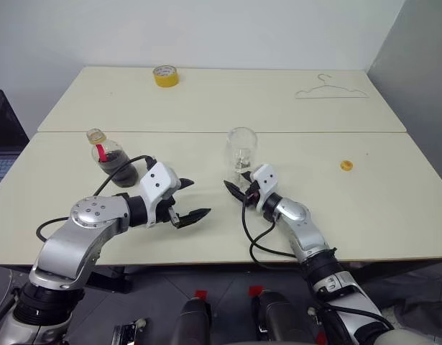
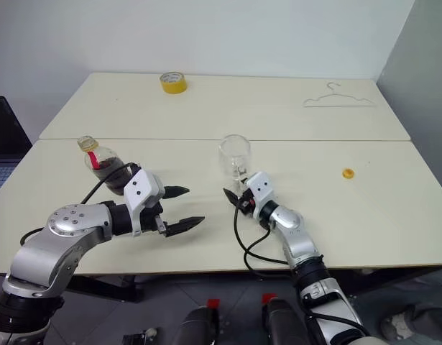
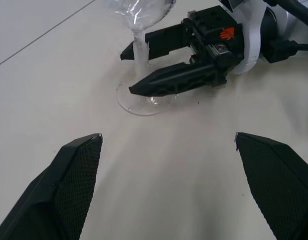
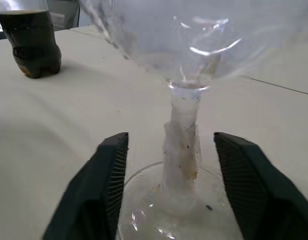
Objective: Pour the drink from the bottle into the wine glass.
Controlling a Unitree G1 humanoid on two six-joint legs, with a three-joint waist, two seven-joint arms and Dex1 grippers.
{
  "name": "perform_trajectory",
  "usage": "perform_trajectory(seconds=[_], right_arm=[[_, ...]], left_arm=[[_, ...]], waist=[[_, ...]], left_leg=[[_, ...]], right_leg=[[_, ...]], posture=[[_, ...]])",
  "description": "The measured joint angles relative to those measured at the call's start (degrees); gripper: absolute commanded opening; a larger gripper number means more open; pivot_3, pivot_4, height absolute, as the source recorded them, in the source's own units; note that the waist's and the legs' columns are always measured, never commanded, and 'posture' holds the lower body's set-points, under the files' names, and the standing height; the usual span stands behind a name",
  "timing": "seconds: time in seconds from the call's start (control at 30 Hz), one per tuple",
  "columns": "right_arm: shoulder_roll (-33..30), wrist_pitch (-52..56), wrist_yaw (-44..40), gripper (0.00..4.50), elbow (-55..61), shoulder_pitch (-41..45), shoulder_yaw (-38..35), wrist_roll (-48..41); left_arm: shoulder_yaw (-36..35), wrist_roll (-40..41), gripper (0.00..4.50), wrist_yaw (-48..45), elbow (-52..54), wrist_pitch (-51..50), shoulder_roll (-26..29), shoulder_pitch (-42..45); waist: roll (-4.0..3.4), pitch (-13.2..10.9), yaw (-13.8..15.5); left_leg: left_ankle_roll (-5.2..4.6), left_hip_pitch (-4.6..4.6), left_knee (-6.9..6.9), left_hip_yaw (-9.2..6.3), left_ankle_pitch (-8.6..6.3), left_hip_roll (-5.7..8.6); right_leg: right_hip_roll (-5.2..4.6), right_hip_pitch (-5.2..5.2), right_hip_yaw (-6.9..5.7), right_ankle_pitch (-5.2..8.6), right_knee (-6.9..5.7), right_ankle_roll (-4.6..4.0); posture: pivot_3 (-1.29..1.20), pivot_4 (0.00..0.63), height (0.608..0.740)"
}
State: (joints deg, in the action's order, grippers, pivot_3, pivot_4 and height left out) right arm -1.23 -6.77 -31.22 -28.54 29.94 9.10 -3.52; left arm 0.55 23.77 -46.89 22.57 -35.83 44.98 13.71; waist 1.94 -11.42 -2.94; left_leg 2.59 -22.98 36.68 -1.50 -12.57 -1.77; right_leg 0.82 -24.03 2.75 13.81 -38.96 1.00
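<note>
Here the bottle (image 1: pixel 110 159) holds dark drink (image 1: pixel 120 171); wine glass (image 1: pixel 241 152) empty, both grippers spread.

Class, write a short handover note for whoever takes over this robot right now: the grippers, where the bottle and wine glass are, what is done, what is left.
Left gripper: open, empty, hovering over the table between bottle and glass.
Right gripper: open, fingers either side of the wine glass stem, not clamping it.
Wine glass: upright on the table, empty.
Bottle: upright, uncapped, drink inside, behind the left gripper. A small yellow cap lies to the right.
Done: cap off, glass set down.
Left: grasp bottle, pour into glass.
</note>
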Motion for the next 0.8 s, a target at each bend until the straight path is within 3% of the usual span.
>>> perform_trajectory(seconds=[0.03, 0.07, 0.4, 0.57, 0.8], right_arm=[[-0.09, 0.04, -0.09, 4.40, 0.00, 0.00, -0.03, -0.01], [-0.21, 0.07, -0.19, 4.46, 0.01, 0.00, -0.05, -0.02], [-4.73, 3.65, -5.28, 4.46, 5.76, -0.78, -0.07, -2.23], [-14.51, 11.11, -10.79, 4.46, 15.70, -2.52, -0.43, -2.73], [-33.59, 23.29, -25.82, 4.46, 26.38, -3.08, -1.01, -6.95]], left_arm=[[0.00, 0.00, 4.50, 0.00, 0.00, 0.01, 0.00, 0.00], [0.00, 0.00, 4.50, 0.00, -0.01, 0.02, 0.00, 0.01], [-3.18, 0.81, 4.50, -0.16, -0.45, 0.17, 0.04, -0.23], [-12.88, 6.10, 4.50, -1.94, -0.17, -1.08, 1.39, -3.88], [-27.05, 11.93, 4.50, -7.70, 0.04, -3.64, 6.84, -14.91]], waist=[[0.00, 0.00, 0.00], [0.00, 0.00, 0.00], [0.00, 0.00, 0.01], [0.00, 0.00, 0.00], [-0.02, -0.02, 0.02]], left_leg=[[0.00, 0.00, 0.00, 0.00, 0.00, 0.00], [0.00, 0.00, 0.00, 0.00, 0.00, 0.00], [0.00, -0.02, 0.00, 0.00, 0.00, 0.01], [0.00, -0.03, -0.04, 0.02, 0.00, 0.00], [0.00, 0.03, -0.20, 0.03, 0.00, -0.01]], right_leg=[[0.00, 0.00, 0.00, 0.00, 0.00, 0.00], [0.00, 0.00, 0.01, 0.00, 0.00, 0.00], [-0.01, -0.01, 0.00, 0.00, 0.03, 0.01], [-0.02, -0.05, 0.00, 0.02, 0.05, -0.02], [-0.05, -0.06, -0.03, 0.29, 0.08, -0.45]], posture=[[0.00, 0.150, 0.740], [0.00, 0.150, 0.740], [0.00, 0.150, 0.740], [0.00, 0.150, 0.740], [0.00, 0.150, 0.740]])
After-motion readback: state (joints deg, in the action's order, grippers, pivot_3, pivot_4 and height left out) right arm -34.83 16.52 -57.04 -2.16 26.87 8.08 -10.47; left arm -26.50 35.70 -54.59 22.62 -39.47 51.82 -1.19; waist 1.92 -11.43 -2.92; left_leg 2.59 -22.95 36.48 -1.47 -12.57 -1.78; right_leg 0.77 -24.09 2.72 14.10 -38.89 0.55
